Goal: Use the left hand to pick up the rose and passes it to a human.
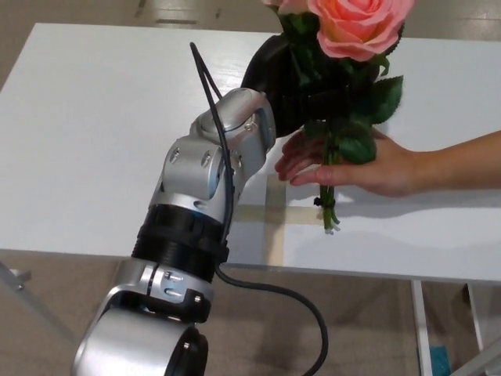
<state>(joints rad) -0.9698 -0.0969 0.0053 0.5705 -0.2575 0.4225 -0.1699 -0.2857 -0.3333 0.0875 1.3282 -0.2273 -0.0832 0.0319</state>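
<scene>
Most of the job looks done from my seat: above the white table [94, 117], my left hand [293, 94] grips the rose [356, 23] over the person's open palm [368, 168]; releasing remains.

Table [86, 125] smooth matt white; left robot hand [293, 90] matt black plastic; rose [356, 23] petals soft, cloth-like.

Head view, steeply down, close.
</scene>
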